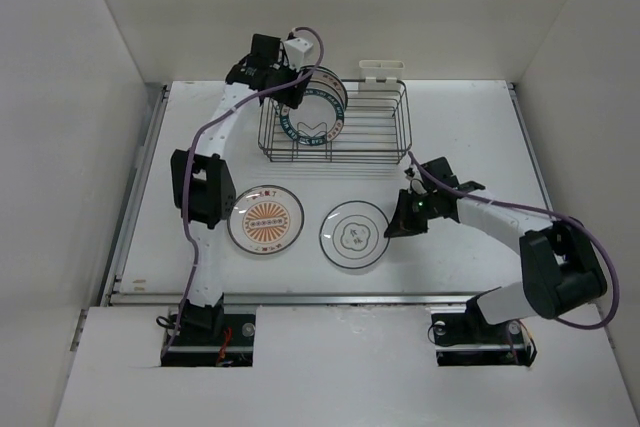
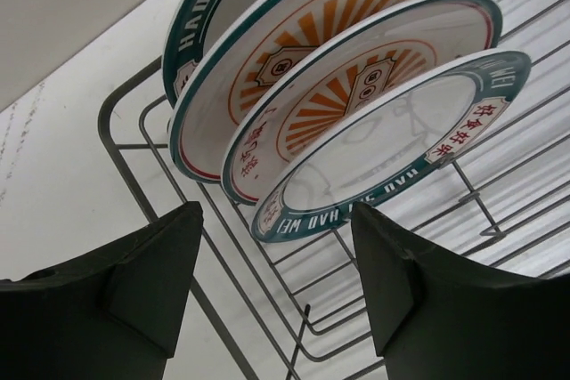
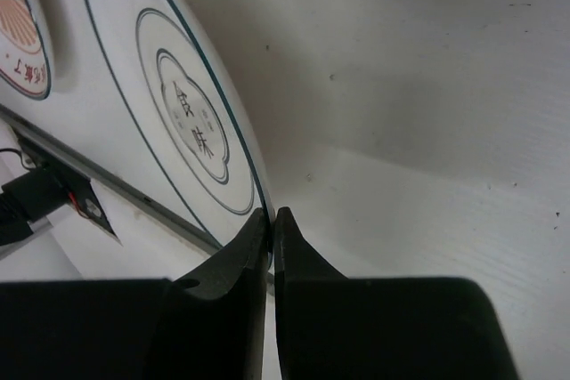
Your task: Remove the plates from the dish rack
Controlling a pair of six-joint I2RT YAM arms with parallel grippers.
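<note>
The right gripper is shut at the rim of a plate flat on the table while the left gripper, jaws apart, is facing plates in the rack.

Left wrist: plates overlap, tops cut by frame. Right wrist: flat plate cropped left; can't tell if right gripper pinches its rim. Lettering unreadable from top.

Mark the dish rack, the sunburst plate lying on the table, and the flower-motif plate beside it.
dish rack [image 1: 372, 137]: top view, bare wire floor of its right half.
sunburst plate [image 1: 266, 218]: top view, its orange centre.
flower-motif plate [image 1: 353, 236]: top view, its centre motif.
</note>
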